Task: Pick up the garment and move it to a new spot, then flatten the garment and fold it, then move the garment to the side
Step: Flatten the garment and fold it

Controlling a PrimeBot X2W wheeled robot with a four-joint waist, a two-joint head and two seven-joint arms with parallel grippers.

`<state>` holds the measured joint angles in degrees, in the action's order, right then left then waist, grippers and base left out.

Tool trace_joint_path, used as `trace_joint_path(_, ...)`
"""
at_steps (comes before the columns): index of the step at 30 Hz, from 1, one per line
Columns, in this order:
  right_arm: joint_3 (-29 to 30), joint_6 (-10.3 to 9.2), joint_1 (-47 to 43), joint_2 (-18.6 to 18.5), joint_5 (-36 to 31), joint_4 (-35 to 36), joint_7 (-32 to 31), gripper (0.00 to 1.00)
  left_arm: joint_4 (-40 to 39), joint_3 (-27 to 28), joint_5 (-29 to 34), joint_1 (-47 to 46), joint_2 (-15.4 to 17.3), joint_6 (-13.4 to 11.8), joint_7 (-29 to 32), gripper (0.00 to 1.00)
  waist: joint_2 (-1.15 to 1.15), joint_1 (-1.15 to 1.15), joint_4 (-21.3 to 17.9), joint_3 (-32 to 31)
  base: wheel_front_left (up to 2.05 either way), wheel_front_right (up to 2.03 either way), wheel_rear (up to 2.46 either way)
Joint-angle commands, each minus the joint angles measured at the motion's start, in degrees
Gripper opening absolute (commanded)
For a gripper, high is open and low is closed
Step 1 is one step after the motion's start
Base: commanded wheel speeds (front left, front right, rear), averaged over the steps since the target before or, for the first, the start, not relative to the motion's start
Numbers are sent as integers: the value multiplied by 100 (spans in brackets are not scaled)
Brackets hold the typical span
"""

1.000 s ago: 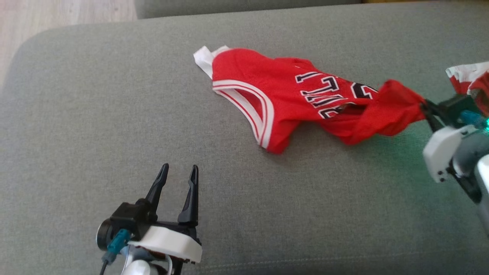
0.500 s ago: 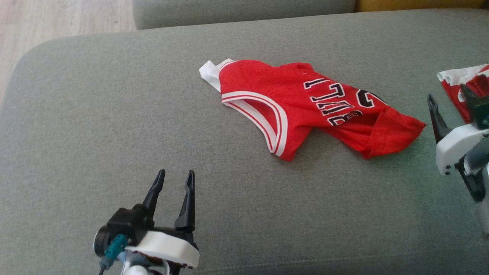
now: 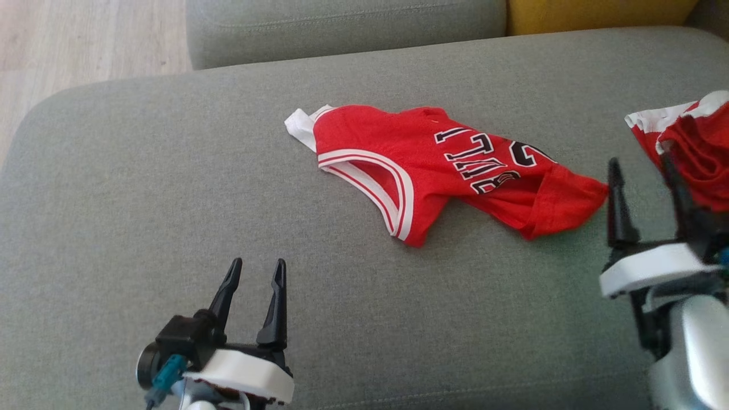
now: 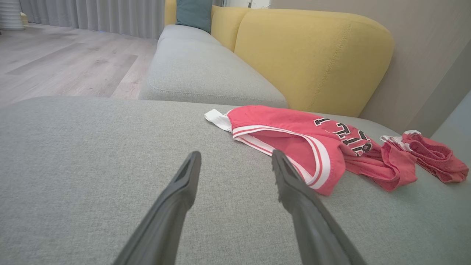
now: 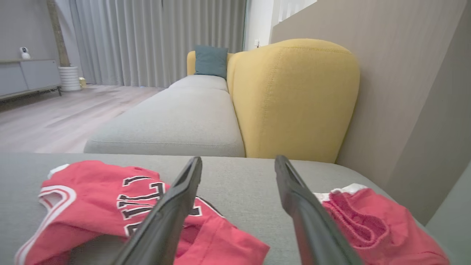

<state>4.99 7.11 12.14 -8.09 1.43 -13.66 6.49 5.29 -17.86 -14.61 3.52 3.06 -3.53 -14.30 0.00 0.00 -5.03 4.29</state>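
Grey woven sofa seat [image 3: 114, 228], broad and soft, seen from above. Lying on it right of centre: red sleeveless jersey [image 3: 421, 171] with white-and-red trim and black lettering, rumpled, partly doubled over itself, not yet flattened. Judged thin, light and limp; likely to sag, slide and bunch when lifted, with nothing breakable. Best taken by an edge rather than the middle: white shoulder strap [image 3: 299, 122] at the far left end, or loose hem corner [image 3: 569, 199] at the right end, one per gripper for spreading.

Just beside that hem corner, contact hard to judge: right gripper [image 3: 641, 165], fingers spread wide, holding nothing. Well apart, at lower left over bare cushion: left gripper [image 3: 257, 265], fingers likewise parted, empty.

Farther right, near the right gripper: second red garment [image 3: 700, 142] with a white band, crumpled in a heap, separate from the jersey but near enough to be snagged by mistake. Behind: yellow backrest [image 4: 312, 55], another grey seat [image 3: 342, 28], teal pillow [image 5: 211, 60], pale wood floor [image 3: 85, 40]. Open cushion between the left gripper and the jersey.
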Motion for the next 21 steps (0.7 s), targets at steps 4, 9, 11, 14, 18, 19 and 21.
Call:
trace_joint_path(4, -286, 37, -156, 300, -9, 490, 98, 100, -201, 220, 42, -98, -18, -3, -70, 100, 0, 0, 6, -62, 0, 0, 0)
trace_joint_path(9, -682, 37, -365, 470, 148, 542, 129, 100, -202, 232, 46, -82, -18, -7, -70, 100, 0, 0, 36, -102, 0, 0, 0)
trace_joint_path(11, -786, 37, -412, 497, 222, 519, 152, 100, -198, 234, 47, -76, -18, -8, -70, 100, 0, 0, 59, -116, 0, 0, 0)
trace_joint_path(14, -830, 37, -442, 514, 280, 480, 188, 100, -178, 229, 49, -76, -18, -6, -70, 100, 0, 0, 90, -116, 0, 0, 0)
trace_joint_path(18, -878, 37, -420, 519, 409, 433, 227, 100, 56, -5, 51, -172, -18, 125, -70, 100, 0, 0, 82, -76, 0, 0, 0)
trace_joint_path(19, -881, 37, -399, 519, 428, 429, 234, 100, 154, -123, 51, -241, -18, 193, -70, 100, 0, 0, 62, -48, 0, 0, 0)
trace_joint_path(21, -882, 37, -373, 519, 436, 426, 241, 100, 270, -263, 27, -323, -18, 269, -69, 100, 0, 0, 34, -18, 0, 0, 0)
